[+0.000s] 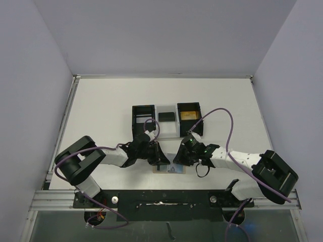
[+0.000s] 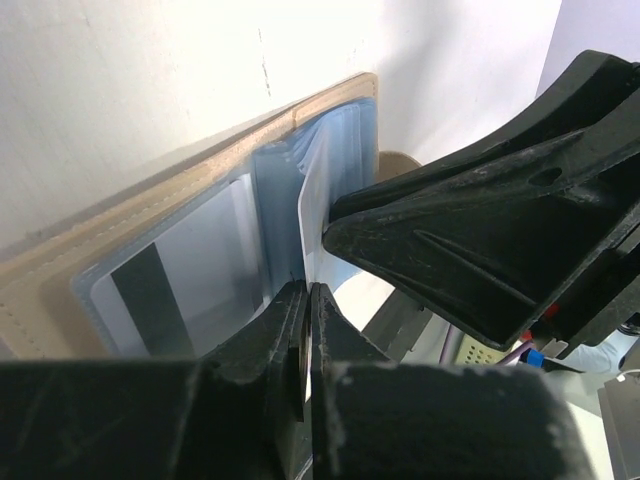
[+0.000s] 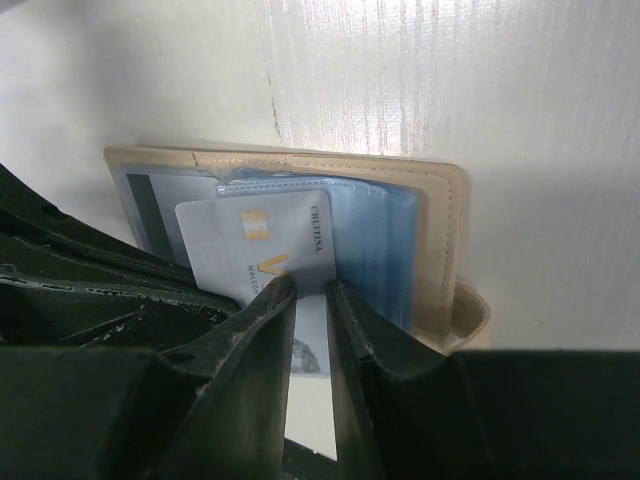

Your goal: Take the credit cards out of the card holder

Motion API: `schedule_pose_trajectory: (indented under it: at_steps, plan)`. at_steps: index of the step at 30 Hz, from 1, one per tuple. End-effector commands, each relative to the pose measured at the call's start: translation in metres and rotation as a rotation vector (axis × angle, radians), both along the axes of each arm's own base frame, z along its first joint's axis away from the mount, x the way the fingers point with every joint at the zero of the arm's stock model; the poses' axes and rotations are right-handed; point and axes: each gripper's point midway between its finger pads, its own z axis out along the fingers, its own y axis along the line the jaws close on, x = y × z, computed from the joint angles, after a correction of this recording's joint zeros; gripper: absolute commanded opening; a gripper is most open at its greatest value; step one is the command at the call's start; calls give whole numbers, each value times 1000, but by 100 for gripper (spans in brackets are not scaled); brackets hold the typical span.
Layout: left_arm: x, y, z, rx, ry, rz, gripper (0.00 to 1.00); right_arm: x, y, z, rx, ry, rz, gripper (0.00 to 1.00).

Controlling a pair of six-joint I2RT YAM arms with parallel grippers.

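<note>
Card holder (image 1: 169, 169) lay open just on the near side of the black tray (image 1: 135, 121), in line with its middle compartment. Left gripper (image 2: 308, 320) was clamped fully shut at the holder's edge. Right gripper (image 3: 312, 285) had its jaws a narrow gap apart, tips down beside a white card (image 3: 260, 240) sticking out of the blue sleeves.

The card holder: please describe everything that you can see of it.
The card holder lies open and flat on the white table, between the two arms. Its tan cover looks like stitched leather, with a tab sticking out at one side. Inside are blue-grey clear sleeves. One holds a card with a dark stripe; a white card with a gold chip sticks partly out, at the tips of the left gripper. The left gripper, shut, is at the sleeves' edge.
</note>
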Motion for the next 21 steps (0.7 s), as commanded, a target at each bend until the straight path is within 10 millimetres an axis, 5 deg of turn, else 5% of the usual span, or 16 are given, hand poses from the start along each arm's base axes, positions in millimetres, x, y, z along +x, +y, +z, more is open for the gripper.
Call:
schedule_pose_trajectory:
  at_steps: [1, 12, 17, 21]
  plan:
    - [7, -9, 20, -57, -64, -11, 0, 1, -10, -4, -31, -1, -28, 23]
    - [6, 15, 15, 22, -93, 18, 0, 6, -12, -1, -49, -23, -26, 24]
    - [6, 10, 19, -7, -96, -3, 0, 8, -7, 5, -21, -43, -14, 24]
    - [7, -2, 27, -73, -87, -15, 15, 7, -5, 3, -8, -36, -7, 24]
